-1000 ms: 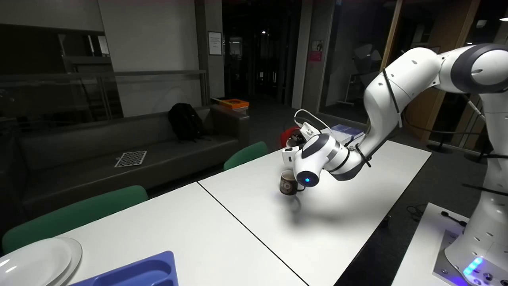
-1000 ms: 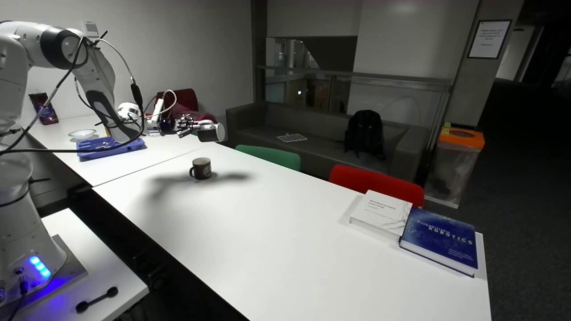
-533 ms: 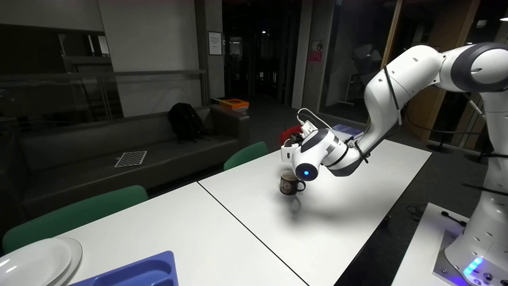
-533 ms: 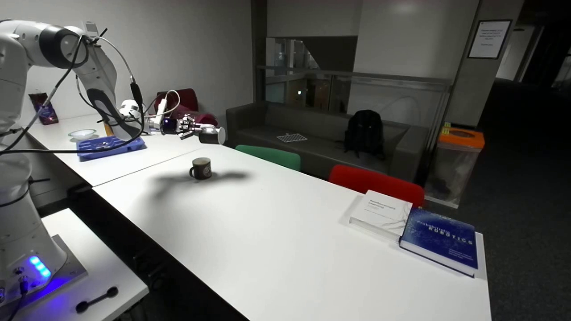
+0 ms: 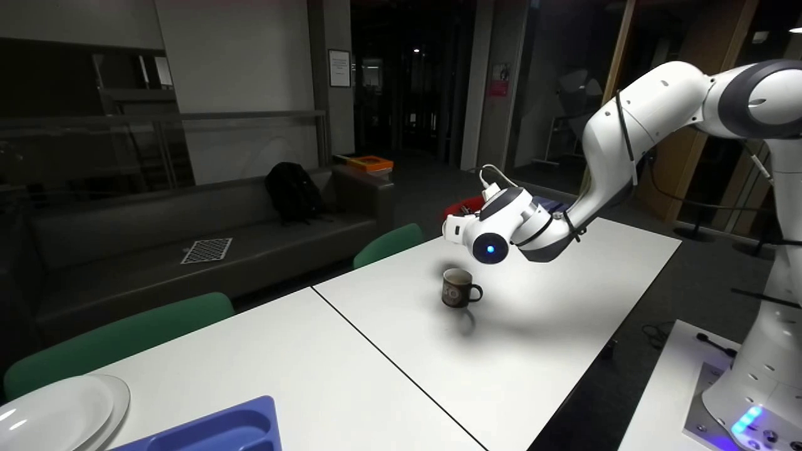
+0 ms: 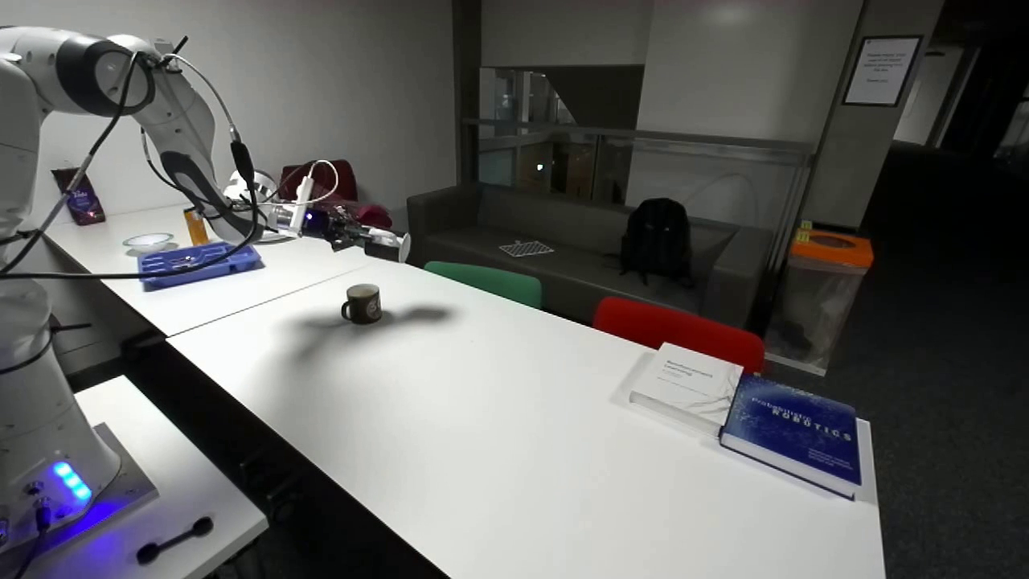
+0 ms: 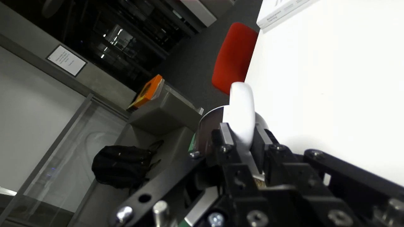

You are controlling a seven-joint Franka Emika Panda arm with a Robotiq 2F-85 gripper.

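Observation:
My gripper [image 7: 241,134] is shut on the white handle [image 7: 242,107] of a dark mug [image 7: 210,126] with a white rim. In the wrist view this handle stands between the two finger pads, and the mug's body shows behind the fingers. Held above the table, the mug [image 6: 380,248] lies tilted on its side in an exterior view, beyond the gripper [image 6: 366,236]. In an exterior view the wrist [image 5: 501,219] hides most of the gripper. A second dark mug [image 5: 456,291] with pale print stands upright on the table below, apart from the gripper; its handle shows.
On the white table [image 6: 498,418] lie a white book [image 6: 687,382] and a blue book [image 6: 792,434]. A blue tray [image 6: 201,277], an orange can [image 6: 195,227] and white plates [image 5: 56,413] occupy the other end. Green [image 6: 482,283] and red chairs [image 6: 679,330] line the sofa side.
The wrist has risen and turned a little, tilting the gripper and held mug slightly downward. The standing mug's handle has come out from behind the wrist; the mug itself has not moved.

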